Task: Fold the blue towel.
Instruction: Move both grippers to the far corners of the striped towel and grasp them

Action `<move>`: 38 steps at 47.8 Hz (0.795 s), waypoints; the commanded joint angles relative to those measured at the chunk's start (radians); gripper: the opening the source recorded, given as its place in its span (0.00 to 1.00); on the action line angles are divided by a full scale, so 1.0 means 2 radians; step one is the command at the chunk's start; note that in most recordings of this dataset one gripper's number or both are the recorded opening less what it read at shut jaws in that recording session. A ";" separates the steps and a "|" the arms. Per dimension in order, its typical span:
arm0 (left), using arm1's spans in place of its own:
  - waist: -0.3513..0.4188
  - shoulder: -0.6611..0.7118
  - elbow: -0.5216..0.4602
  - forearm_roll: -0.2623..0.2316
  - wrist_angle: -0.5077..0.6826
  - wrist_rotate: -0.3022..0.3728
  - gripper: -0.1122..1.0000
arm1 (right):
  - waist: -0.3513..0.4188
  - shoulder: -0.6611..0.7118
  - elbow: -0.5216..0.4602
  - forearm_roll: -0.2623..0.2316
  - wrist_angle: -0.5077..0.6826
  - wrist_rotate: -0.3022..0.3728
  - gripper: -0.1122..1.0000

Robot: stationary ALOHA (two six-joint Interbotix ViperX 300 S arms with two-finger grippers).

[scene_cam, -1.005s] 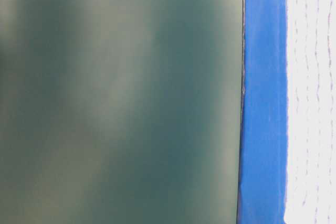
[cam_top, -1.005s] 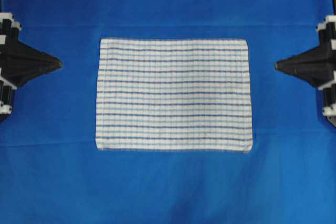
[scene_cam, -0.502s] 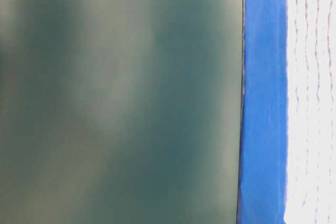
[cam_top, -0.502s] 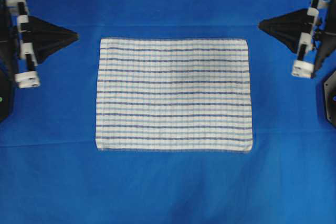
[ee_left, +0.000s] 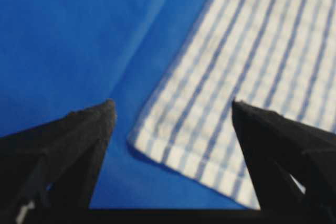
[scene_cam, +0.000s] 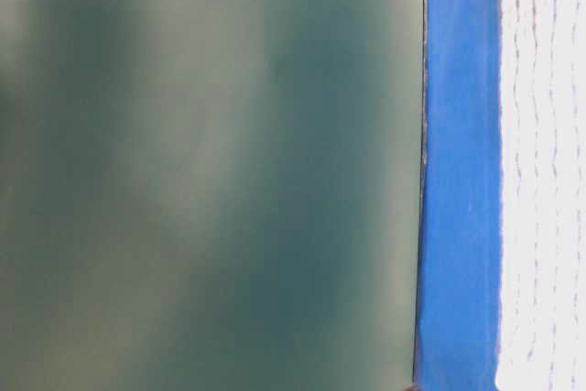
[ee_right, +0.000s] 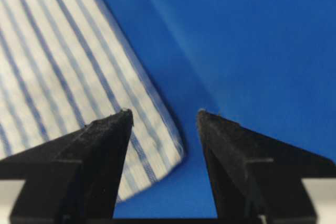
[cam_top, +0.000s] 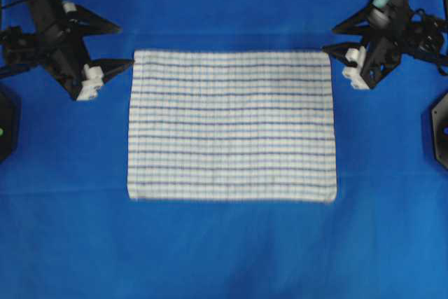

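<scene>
We saw the flat white blue-striped woven towel (cam_top: 232, 125); left end effector (cam_top: 119, 48) and right end effector (cam_top: 332, 40) gaped wide at its far corners, holding nothing

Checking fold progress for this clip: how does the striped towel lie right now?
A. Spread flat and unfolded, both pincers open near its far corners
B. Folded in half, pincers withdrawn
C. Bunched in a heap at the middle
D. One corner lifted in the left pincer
A: the blue-striped towel lies as a full flat rectangle, with the left pincer and right pincer open beside its upper corners, holding nothing.
</scene>
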 commanded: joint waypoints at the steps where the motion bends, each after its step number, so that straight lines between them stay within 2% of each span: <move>1: 0.005 0.043 -0.013 -0.001 -0.024 0.001 0.87 | -0.006 0.030 -0.013 -0.001 -0.006 0.000 0.62; 17: 0.028 0.154 -0.050 -0.001 -0.048 0.010 0.87 | -0.023 0.114 -0.026 -0.002 -0.035 -0.002 0.62; 29: 0.035 0.177 -0.053 -0.001 -0.043 0.011 0.84 | -0.025 0.133 -0.026 -0.002 -0.041 -0.002 0.60; 33: 0.032 0.177 -0.052 -0.001 -0.036 0.010 0.78 | -0.024 0.133 -0.027 -0.003 -0.041 -0.004 0.53; 38: 0.023 0.177 -0.052 0.002 -0.021 0.013 0.60 | -0.024 0.133 -0.027 -0.004 -0.041 -0.005 0.29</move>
